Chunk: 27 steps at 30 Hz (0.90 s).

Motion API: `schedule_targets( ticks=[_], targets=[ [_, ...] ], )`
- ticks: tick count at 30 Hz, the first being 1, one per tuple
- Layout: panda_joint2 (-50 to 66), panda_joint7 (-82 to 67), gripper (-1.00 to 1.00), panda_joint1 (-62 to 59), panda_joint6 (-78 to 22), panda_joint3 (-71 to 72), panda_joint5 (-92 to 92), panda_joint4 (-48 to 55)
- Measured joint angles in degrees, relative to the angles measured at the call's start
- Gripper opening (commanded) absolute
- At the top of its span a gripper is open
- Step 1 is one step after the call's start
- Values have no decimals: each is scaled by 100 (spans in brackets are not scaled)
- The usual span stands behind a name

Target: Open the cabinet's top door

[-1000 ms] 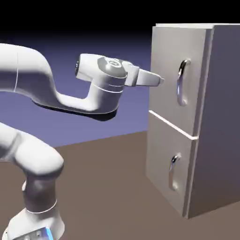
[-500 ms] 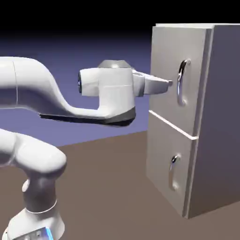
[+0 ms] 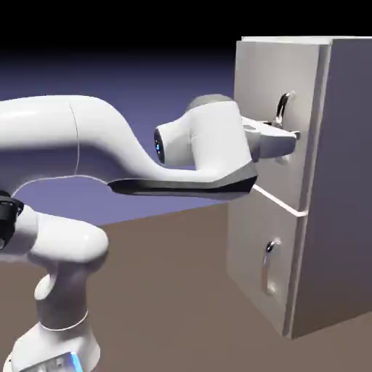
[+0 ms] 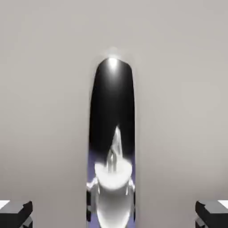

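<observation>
The light-grey cabinet [image 3: 345, 182] stands at the exterior view's right. Its top door [image 3: 265, 80] lies flush with the front. My gripper [image 3: 292, 135] is at the door's long silver handle [image 3: 285, 104], around the handle's middle, and the hand hides the lower part of the handle. In the hand view the handle [image 4: 111, 133] runs upright between my fingertips [image 4: 15, 213], which stand far apart at the two bottom corners. The jaws are open around the handle and do not touch it. The door panel [image 4: 44, 89] fills the rest of that view.
Below the top door is the shorter bottom door [image 3: 251, 240] with its small handle [image 3: 269, 265], also flush. The brown table [image 3: 167, 305] stretches in front of the cabinet. My arm reaches in from the exterior view's left.
The arm has stretched to the right, carrying the hand from open air up to the top door's handle. The fingers now straddle the handle.
</observation>
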Motion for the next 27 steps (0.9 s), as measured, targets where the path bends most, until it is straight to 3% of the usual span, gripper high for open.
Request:
schedule_targets(
  ticks=[12, 27],
  targets=[
    [-33, -1, -100, -2492, -748, 2157, 1545, -1309],
    [-903, -668, -100, -5168, -897, 4908, 4356, -2387]
  ],
)
